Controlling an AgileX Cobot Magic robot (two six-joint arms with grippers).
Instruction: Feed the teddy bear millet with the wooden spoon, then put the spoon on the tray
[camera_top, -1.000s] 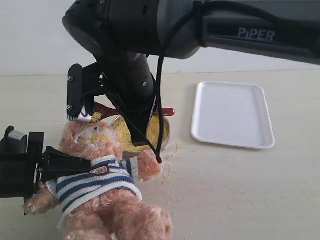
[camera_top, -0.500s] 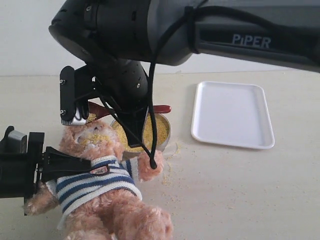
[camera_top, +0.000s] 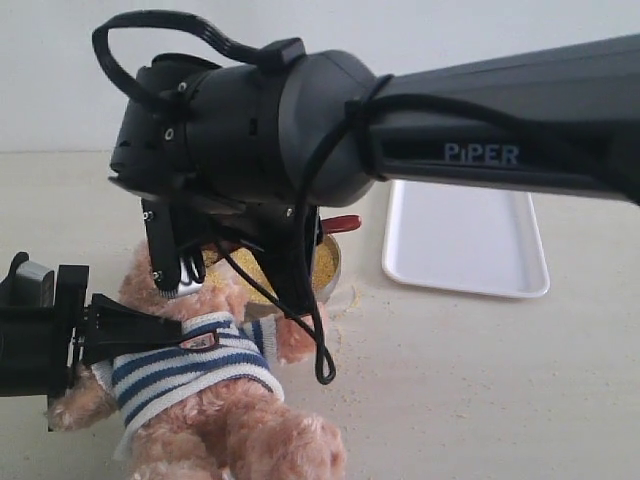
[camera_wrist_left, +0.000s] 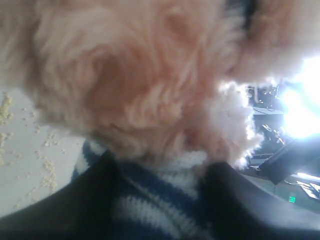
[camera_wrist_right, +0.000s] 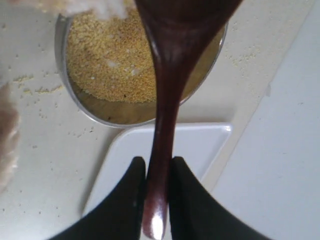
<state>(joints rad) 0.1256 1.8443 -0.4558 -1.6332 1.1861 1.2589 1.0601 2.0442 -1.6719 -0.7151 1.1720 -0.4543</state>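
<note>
Lettering "PiPER" on right arm (camera_top: 560, 110); right pincer (camera_wrist_right: 157, 172) clamps wooden spoon (camera_wrist_right: 167, 90) handle; left pincer (camera_wrist_left: 157, 195) clamps teddy bear (camera_top: 190, 375).

We are counting one teddy bear (camera_top: 200, 390), one wooden spoon (camera_wrist_right: 167, 100), one tray (camera_top: 470, 255) and one round metal bowl (camera_top: 332, 268), the bowl holding a single mass of millet (camera_wrist_right: 110, 60). We are seeing two claws: the left claw (camera_wrist_left: 160, 200) and the right claw (camera_wrist_right: 157, 200). Loose grains (camera_wrist_right: 37, 90) are dotting the tabletop (camera_top: 480, 380), too many for us to be counting.
</note>
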